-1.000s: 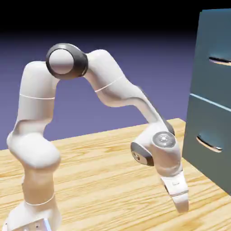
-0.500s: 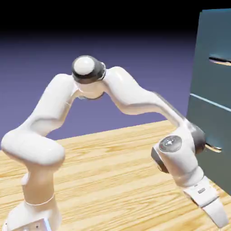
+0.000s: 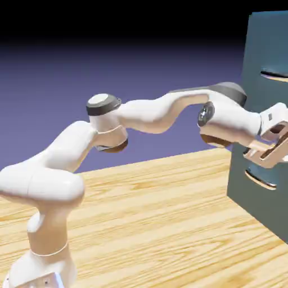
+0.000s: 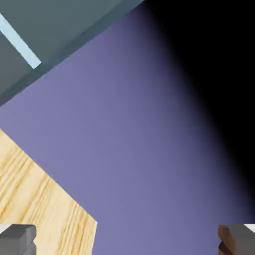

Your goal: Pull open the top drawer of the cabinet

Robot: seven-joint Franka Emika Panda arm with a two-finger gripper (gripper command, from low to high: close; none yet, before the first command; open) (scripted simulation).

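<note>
The exterior view stands to one side of the white jointed robot arm point(image 3: 152, 115), facing across the pale wooden surface point(image 3: 146, 214). The hand view looks along the gripper past the dark teal-blue cabinet's point(image 4: 64, 25) edge, closer in; both share cabinet, surface and backdrop.

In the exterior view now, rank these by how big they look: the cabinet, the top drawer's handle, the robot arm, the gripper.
1. Robot arm
2. Cabinet, cut off by the picture's edge
3. Gripper
4. Top drawer's handle
</note>
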